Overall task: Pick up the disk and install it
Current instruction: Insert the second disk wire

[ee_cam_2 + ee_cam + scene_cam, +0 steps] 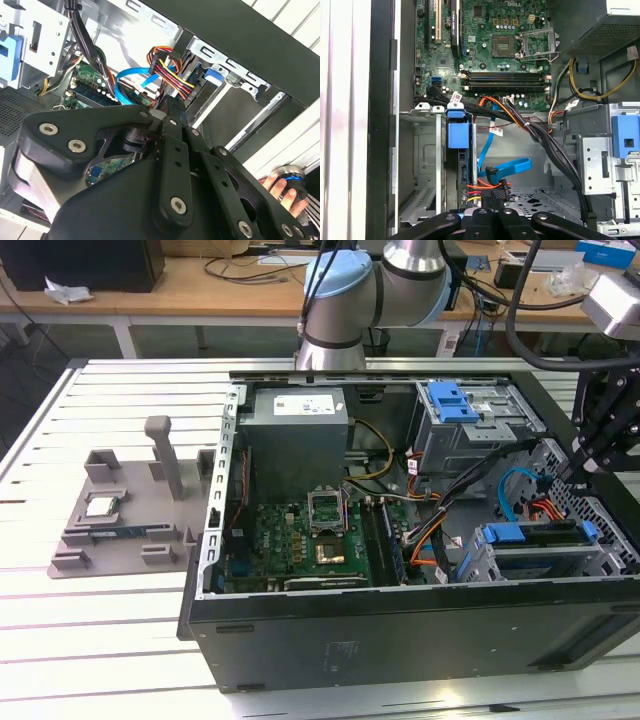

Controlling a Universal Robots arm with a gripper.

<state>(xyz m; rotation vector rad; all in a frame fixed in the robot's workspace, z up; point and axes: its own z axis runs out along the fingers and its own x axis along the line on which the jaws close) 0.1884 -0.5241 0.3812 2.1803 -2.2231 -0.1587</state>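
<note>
The disk [530,534] sits on edge in the lower drive bay at the exterior view's right end of the open computer case, its blue bracket on top. In the first wrist view the bracket's blue tab marks the disk [458,135], and the disk [210,75] also peeks out of the bay in the second wrist view. My gripper [578,462] hangs just over that end of the case, beside the bay. Its fingers look shut, and the gripper [492,197] [172,107] has its tips at the red, yellow and orange cable plug behind the disk.
A grey metal cage with a blue latch [460,405] stands at the back of the case. Blue and black cables [505,167] cross the space next to the bay. A grey fixture with a small silver chip [105,505] lies on the table. A hand [280,187] rests outside the case.
</note>
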